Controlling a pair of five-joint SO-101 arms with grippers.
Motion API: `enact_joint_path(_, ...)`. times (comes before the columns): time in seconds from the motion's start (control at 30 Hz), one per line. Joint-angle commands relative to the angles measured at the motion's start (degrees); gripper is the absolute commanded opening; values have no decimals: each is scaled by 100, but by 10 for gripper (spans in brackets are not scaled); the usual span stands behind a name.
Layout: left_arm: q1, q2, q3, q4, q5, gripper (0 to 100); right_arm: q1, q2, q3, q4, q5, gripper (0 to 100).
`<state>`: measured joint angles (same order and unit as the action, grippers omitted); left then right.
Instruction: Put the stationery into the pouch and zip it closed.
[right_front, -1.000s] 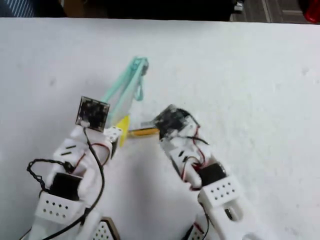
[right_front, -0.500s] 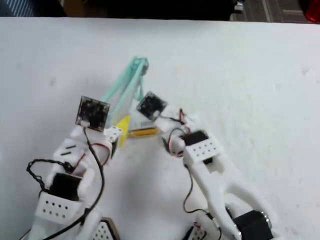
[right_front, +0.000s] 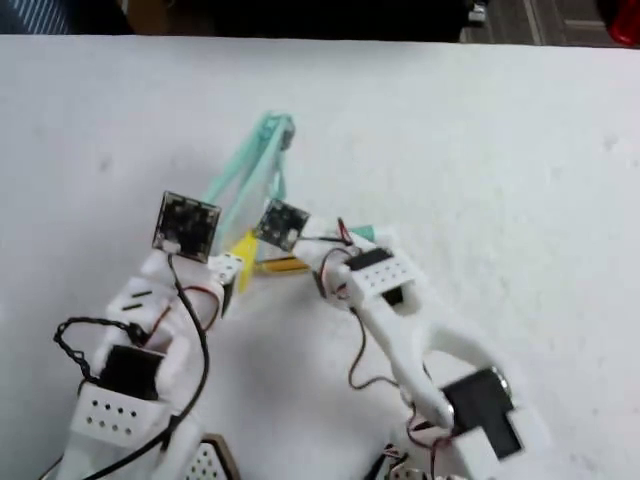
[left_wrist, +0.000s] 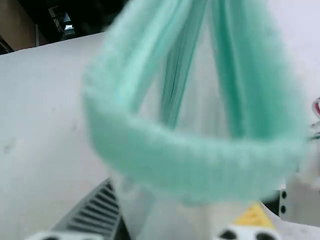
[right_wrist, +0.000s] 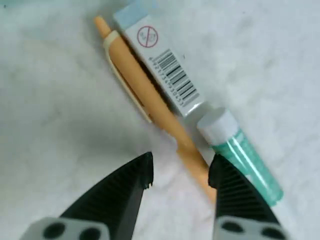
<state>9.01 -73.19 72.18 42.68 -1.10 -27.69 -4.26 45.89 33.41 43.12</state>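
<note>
I'm hovering my right gripper (right_wrist: 181, 162), fingers spread wide, over the orange pen (right_wrist: 145, 95) that's lying on the worktop (right_front: 480, 130) touching a white barcoded stick (right_wrist: 165, 70) & a teal white-capped tube (right_wrist: 245, 155), near the mint pouch (left_wrist: 190, 165), whose open mouth is gaping right at my left gripper (right_front: 232, 265) – can't tell its grip.

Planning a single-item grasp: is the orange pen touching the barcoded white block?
Touching. Right wrist view: the orange pen lies flush along the barcoded white block, no gap showing between them.
</note>
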Motion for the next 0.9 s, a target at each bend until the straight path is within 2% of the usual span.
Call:
enact_joint_path(0.0,75,57,-18,-97,88,192,-31,92,-299,-92,396,176)
enact_joint_path(0.2,75,57,-9,-97,97,192,-31,145,-343,-127,519,176)
enact_joint_path(0.33,75,57,-9,-97,97,192,-66,163,-316,-84,1046,176)
enact_joint_path(0.43,75,57,-9,-97,97,192,-84,286,-334,-66,1143,176)
enact_joint_path(0.73,75,57,-9,-88,97,192,-84,637,-809,743,1160,175)
enact_joint_path(0.87,75,57,-9,-88,97,192,-66,664,-800,804,1160,86)
